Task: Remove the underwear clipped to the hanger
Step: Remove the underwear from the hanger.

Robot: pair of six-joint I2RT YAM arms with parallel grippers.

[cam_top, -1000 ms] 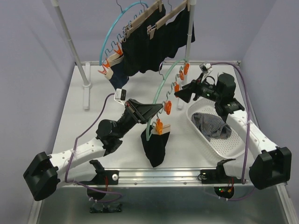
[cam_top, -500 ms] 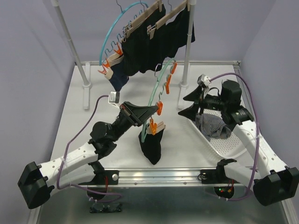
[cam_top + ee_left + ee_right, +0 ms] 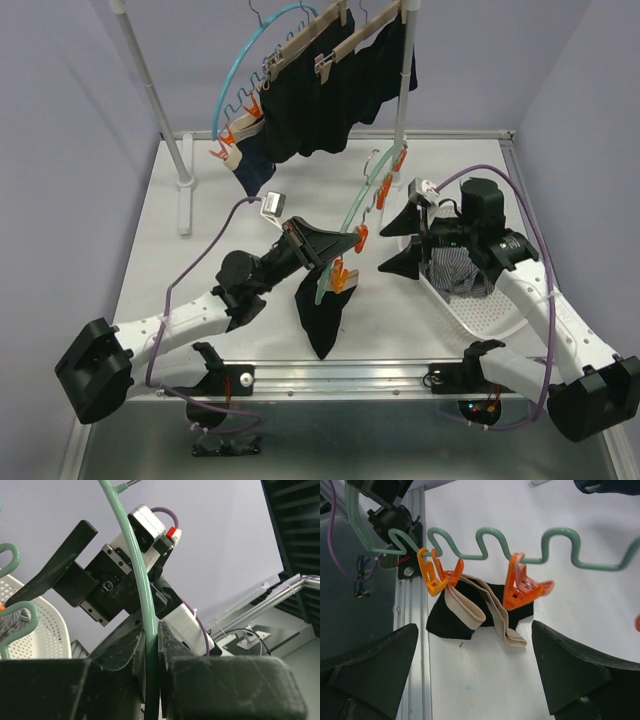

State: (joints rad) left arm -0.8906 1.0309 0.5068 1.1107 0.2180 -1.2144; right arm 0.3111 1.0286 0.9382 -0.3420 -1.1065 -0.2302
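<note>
Underwear [image 3: 322,315], black, hangs from the low end of a green hanger [image 3: 350,212] in the top view. It is over the front middle of the bench [image 3: 200,200]. Orange clips [image 3: 359,237] sit along the hanger, and one holds the cloth at its top. I cannot tell if the low tip of the cloth touches the bench. The left tool [image 3: 340,242] is closed tight on the hanger and holds it up at a slant. The right tool [image 3: 385,247] is just beside the hanger, on its right. Its two fingers are spread wide and hold nothing. Under that arm a white basket [image 3: 478,318] holds a striped cloth [image 3: 455,272]. At the back a rack [image 3: 150,85] carries more dark clothes [image 3: 320,100].

In the left wrist view the green wire runs up between two fingers [image 3: 120,652] that squeeze it from both sides. The right tool shows behind the wire, apart from it.

In the right wrist view the wavy green wire crosses the top. Two orange clips hang from it. The left one pinches the beige band of the black underwear, which droops below them. The two dark fingers stand far apart at the bottom corners, with the underwear between them but not touched.
</note>
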